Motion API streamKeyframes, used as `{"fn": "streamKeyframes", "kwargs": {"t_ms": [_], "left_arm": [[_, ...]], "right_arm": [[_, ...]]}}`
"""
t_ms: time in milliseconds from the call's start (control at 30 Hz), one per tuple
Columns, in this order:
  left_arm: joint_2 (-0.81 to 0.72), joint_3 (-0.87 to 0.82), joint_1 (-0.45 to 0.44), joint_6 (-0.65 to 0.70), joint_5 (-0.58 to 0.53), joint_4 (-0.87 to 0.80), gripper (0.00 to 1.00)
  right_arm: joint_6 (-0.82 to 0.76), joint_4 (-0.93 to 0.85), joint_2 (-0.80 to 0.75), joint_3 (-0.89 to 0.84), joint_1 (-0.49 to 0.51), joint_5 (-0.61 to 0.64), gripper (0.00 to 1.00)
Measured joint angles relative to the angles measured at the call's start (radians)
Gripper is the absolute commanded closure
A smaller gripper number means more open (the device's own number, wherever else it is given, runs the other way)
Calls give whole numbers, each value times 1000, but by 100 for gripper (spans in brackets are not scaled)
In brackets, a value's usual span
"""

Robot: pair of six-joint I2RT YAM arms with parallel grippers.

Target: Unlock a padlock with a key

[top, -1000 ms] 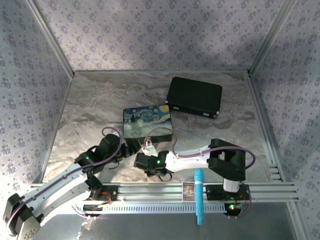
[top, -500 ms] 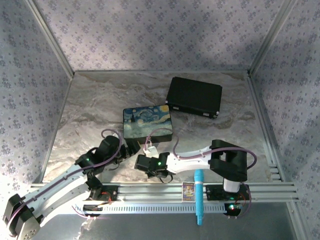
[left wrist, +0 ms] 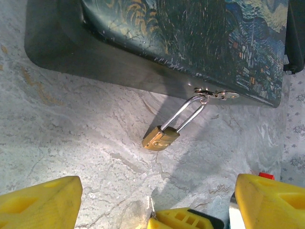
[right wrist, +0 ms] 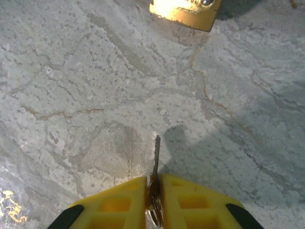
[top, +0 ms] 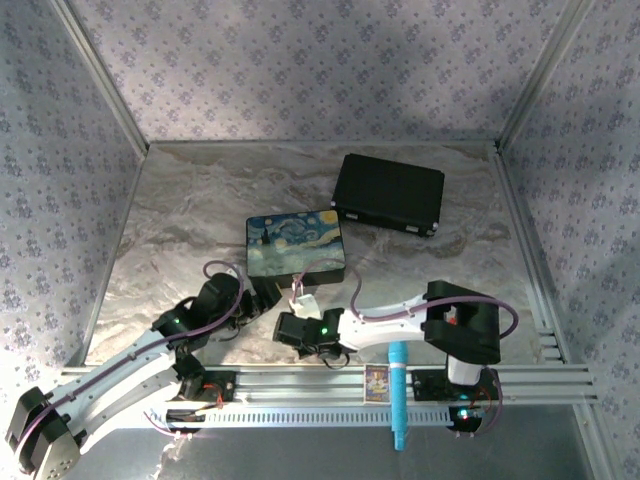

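A small brass padlock (left wrist: 160, 137) lies on the marble table, its silver shackle (left wrist: 186, 114) hooked through the hasp (left wrist: 217, 94) of the painted box (left wrist: 190, 33). My left gripper (left wrist: 158, 185) is open and hovers just short of the padlock, with nothing between its yellow fingers (left wrist: 40, 202). My right gripper (right wrist: 153, 180) is shut on the thin silvery key (right wrist: 156, 151). The key's blade points forward at the padlock (right wrist: 186, 12) and stands a short way from it. Seen from above, both grippers (top: 262, 297) (top: 290, 326) meet at the box's (top: 295, 243) near side.
A black case (top: 388, 193) lies behind and to the right of the painted box. A light blue pen-like object (top: 397, 395) rests across the rail at the near edge. Patterned walls close in the table on three sides.
The right arm has drawn slightly toward the near edge and its jaws have closed tighter on the key. The left arm has barely moved.
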Motion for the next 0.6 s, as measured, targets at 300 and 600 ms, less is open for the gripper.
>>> {"fn": "streamKeyframes", "kwargs": {"t_ms": [300,600], "left_arm": [[66,-20,-40,-67,35,128,36],[257,13,-179,-119,41,267,36]], "right_arm": [[-69,171,-134,-185,-40,-46,100],[-275,278,-358,-352,-111,-114,100]]}}
